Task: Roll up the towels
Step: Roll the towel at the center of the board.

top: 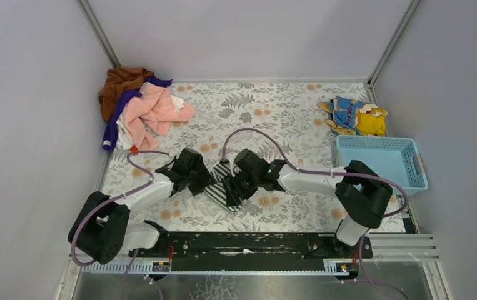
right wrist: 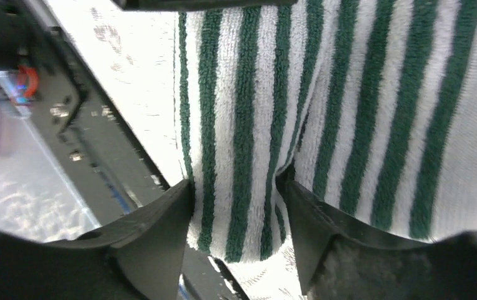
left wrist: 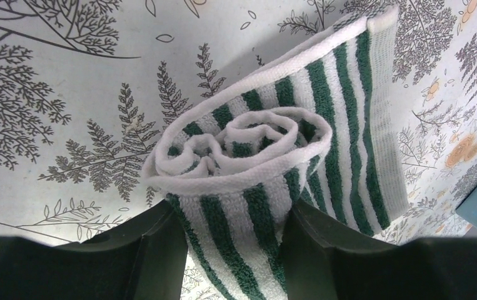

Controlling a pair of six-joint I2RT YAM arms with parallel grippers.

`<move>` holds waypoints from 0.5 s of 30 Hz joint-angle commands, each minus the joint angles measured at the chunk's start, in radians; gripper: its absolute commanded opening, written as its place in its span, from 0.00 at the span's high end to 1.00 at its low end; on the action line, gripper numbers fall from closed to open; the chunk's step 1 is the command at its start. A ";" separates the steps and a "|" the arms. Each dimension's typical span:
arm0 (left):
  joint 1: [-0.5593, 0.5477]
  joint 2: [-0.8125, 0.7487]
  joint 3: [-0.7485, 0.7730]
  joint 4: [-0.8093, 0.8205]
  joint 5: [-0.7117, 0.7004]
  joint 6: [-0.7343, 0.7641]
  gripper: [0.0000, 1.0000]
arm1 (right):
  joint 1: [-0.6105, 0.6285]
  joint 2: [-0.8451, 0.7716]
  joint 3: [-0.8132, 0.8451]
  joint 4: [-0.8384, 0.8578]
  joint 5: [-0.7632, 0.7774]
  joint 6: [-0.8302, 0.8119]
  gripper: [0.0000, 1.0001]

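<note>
On floral tablecloth (top: pixel 273 106), grey walls (top: pixel 242 37) around: rolled striped towel (top: pixel 225 187).

Two-arm manipulator set, white and black.
Left arm (top: pixel 148 194) and right arm (top: pixel 311 181): white links, black joints, purple cables (top: pixel 252 130), black base rail (top: pixel 242 244).

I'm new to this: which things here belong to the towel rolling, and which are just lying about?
Job: striped towel, partly rolled; pile of pink, purple and brown towels.
Lying about: blue basket; blue-and-yellow cloths.
</note>
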 commanded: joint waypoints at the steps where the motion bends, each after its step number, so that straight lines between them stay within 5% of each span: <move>1: 0.005 0.056 -0.038 -0.073 -0.055 0.054 0.55 | 0.128 -0.101 0.072 -0.236 0.450 -0.102 0.33; 7: 0.005 0.067 -0.033 -0.076 -0.050 0.058 0.55 | 0.291 -0.139 0.134 -0.283 0.820 -0.167 0.26; 15: 0.005 0.075 -0.026 -0.076 -0.045 0.061 0.54 | 0.457 -0.009 0.194 -0.229 0.889 -0.334 0.23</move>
